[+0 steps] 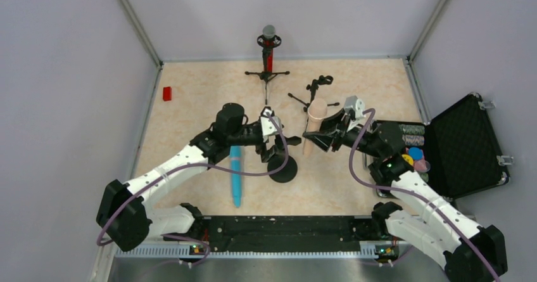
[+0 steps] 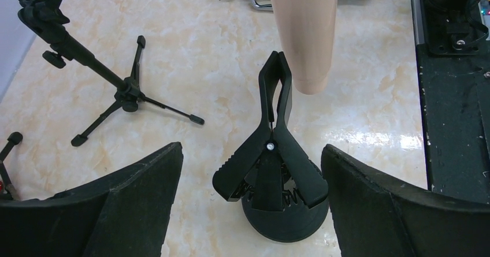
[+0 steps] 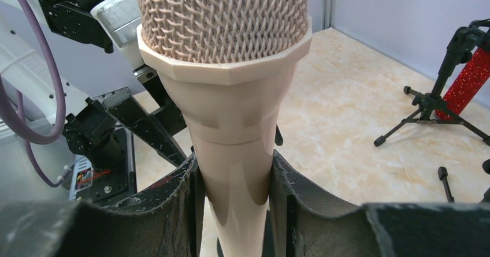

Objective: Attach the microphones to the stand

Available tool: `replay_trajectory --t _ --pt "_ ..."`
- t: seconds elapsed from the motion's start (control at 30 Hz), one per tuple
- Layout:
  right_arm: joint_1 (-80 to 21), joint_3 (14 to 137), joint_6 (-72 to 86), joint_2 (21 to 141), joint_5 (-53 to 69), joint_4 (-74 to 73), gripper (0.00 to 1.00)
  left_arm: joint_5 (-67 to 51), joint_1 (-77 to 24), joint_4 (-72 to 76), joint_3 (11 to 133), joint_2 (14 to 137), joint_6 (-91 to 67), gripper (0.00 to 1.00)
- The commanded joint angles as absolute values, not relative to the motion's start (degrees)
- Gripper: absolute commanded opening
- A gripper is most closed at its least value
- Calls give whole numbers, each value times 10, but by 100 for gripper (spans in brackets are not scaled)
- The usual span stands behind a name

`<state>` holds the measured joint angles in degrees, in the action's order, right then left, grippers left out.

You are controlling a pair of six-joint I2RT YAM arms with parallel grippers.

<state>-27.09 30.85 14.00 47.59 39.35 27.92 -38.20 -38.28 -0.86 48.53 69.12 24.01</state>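
Note:
The peach-beige microphone (image 1: 313, 127) is held upright in my right gripper (image 1: 322, 133), which is shut on its body (image 3: 234, 124). Its lower end (image 2: 303, 32) hangs beside the closed jaws of a black spring clip (image 2: 271, 153) on a round base (image 1: 282, 168). My left gripper (image 2: 251, 153) is open, its fingers either side of the clip's handles without touching them. The light-blue microphone (image 1: 236, 174) lies on the table under the left arm. The glittery red microphone (image 1: 269, 54) stands in a tripod stand at the back. A second tripod stand (image 1: 315, 92) is empty.
An open black case (image 1: 472, 142) with coloured chips (image 1: 415, 155) lies at the right. A small red block (image 1: 167, 93) sits at the far left. A black rail (image 1: 285, 231) runs along the near edge. Walls enclose the table.

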Motion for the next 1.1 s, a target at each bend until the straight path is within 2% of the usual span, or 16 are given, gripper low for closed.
replay_trajectory --t 0.0,0.07,0.1,0.13,0.17,0.47,0.7,0.97,1.07 --pt "-266 331 144 481 413 320 0 -394 -378 12 498 680 246 92" --pt "-266 330 142 482 411 323 0 -399 -378 8 497 678 253 90" --pt "-266 329 140 483 408 324 0 -409 -378 4 497 678 261 66" --pt "-266 331 140 485 407 323 0 -420 -377 2 497 677 276 15" --pt "-266 334 139 488 407 319 0 -425 -378 -13 496 676 278 1" --pt "-268 338 155 547 420 404 0 -442 -376 -21 502 683 266 0" --pt "-299 300 145 547 355 495 0 -450 -376 -21 508 693 252 0" --pt "-327 262 134 539 294 536 0 -437 -376 -20 509 694 248 0" --pt "-327 264 130 521 280 510 0 -432 -375 -17 509 692 249 0"
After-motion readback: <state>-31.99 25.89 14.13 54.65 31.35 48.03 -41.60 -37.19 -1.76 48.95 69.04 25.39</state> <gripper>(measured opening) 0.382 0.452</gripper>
